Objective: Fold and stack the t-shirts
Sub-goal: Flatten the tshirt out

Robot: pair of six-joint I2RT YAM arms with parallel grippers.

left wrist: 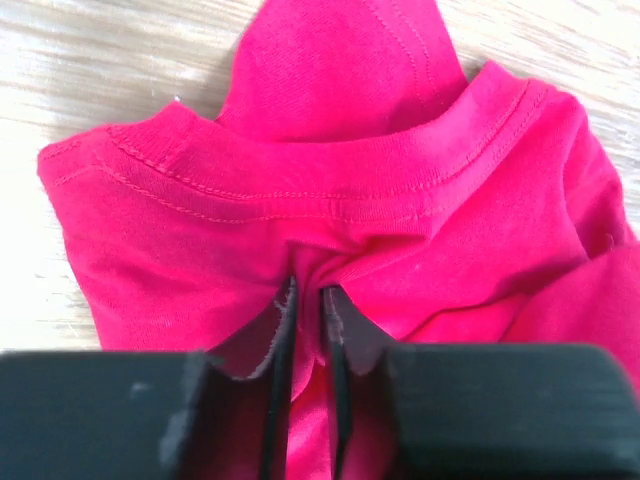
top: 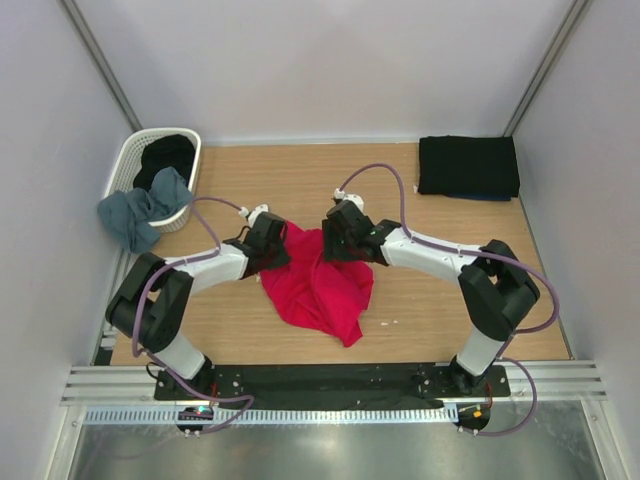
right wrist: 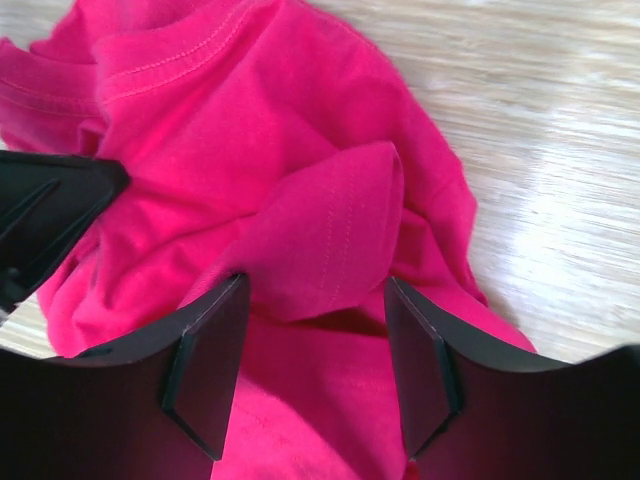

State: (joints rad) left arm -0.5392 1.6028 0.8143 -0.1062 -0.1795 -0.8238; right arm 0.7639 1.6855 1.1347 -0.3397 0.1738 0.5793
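Red t-shirt (top: 322, 285) lay crumpled in a heap near the middle of the wooden table (top: 300, 175), btwn the two arms, w/ one corner trailing toward the near edge. L gripper (left wrist: 308, 300) sat at the heap's far-left edge. Its fingers were nearly closed, only a thin slit btwn them, pinching a bunched fold of red cloth just below the ribbed collar (left wrist: 330, 190), which ran across the wrist view above the pinch. R gripper (right wrist: 315, 285) was at the heap's far-right side, fingers spread wide, w/ a rounded hemmed fold, prob. a sleeve (right wrist: 330, 230), lying btwn them. The cloth didn't look squeezed, tho the finger on that view's left seemed to touch its edge. In the far-left corner stood a white lattice basket (top: 130, 160) w/ a black t-shirt (top: 168, 155) inside and a grey-blue t-shirt (top: 140, 212) draped over its near rim, hanging down outside it. At the far right a folded black t-shirt (top: 468, 166) lay flat, well apart from the red one, w/ a thin bluish strip along its near edge; couldn't tell what that strip was
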